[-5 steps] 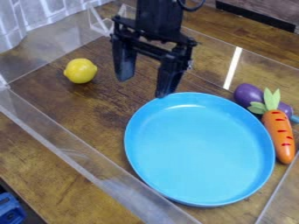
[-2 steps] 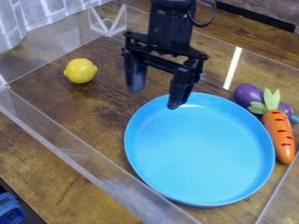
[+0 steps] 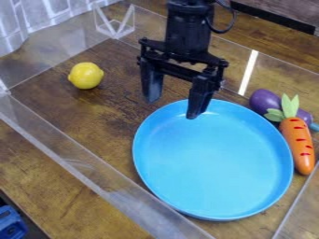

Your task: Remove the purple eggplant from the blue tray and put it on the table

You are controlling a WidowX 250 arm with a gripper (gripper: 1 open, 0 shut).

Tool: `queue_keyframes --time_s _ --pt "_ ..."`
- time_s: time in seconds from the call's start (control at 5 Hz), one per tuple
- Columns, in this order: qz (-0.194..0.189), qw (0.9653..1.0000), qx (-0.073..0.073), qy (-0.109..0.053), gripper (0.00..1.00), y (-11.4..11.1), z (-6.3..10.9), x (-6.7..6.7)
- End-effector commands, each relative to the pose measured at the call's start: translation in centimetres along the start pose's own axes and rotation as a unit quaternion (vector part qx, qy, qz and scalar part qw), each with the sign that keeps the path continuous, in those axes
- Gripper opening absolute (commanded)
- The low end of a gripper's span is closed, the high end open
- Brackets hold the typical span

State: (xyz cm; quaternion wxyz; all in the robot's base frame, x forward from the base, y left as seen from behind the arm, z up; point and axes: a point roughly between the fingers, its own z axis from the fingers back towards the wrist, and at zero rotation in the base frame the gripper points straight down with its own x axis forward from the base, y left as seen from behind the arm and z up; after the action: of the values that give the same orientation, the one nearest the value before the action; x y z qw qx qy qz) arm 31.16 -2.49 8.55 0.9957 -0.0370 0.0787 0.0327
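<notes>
Wood-grain table (image 3: pixel 75 121), end effector (image 3: pixel 174 96) spread wide — empty, shifted rightward onto blue tray (image 3: pixel 212 159) rim

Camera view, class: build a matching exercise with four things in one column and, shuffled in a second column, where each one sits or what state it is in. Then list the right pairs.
Things:
1. lemon
2. purple eggplant
3. carrot
4. pincer

Places or states:
A. open, pointing down over the far rim of the blue tray
B. on the table, left of the tray
C. along the tray's right rim, leaves pointing away
D. on the table beyond the tray's right side, beside the carrot's leaves

Pairs: 1-B, 2-D, 3-C, 4-A
</notes>
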Motion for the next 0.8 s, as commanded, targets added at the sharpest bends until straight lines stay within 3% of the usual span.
queue_keyframes --time_s 0.0,0.6 --pt "-0.002 0.9996 -0.006 -0.027 1.00 -0.5 1.2 1.0" --pt "0.018 0.9992 -0.023 -0.028 1.00 -1.5 0.3 2.3"
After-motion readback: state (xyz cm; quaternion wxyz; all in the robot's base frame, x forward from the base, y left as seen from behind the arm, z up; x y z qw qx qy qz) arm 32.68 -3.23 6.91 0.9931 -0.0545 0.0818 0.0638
